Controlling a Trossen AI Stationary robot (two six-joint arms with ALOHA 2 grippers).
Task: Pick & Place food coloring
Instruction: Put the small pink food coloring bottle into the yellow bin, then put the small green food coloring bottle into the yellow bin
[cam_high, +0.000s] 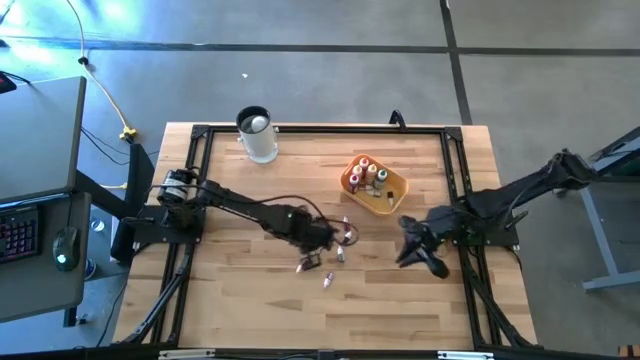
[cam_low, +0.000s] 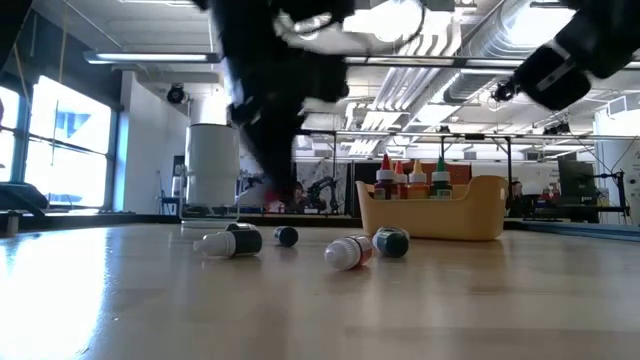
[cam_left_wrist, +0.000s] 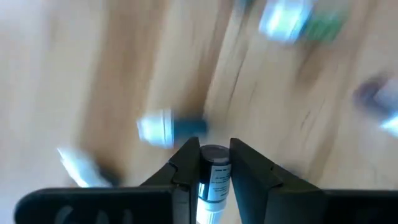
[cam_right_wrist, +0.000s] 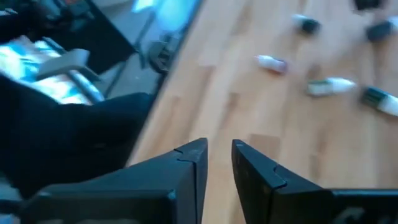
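Food coloring bottles: five standing in tray (cam_high: 395, 199), several loose on table (cam_high: 250, 300), one in left gripper (cam_left_wrist: 214, 163). One tray. One cup (cam_high: 257, 133). Two arms.

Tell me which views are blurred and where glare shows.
Left wrist view: table and loose bottles smeared, only the left pincer and its held food coloring bottle sharp. Right wrist view: softly blurred except for the right pincer. High view: blue-white glare on the floor. Low view: bright ceiling lights, arms dark against them.
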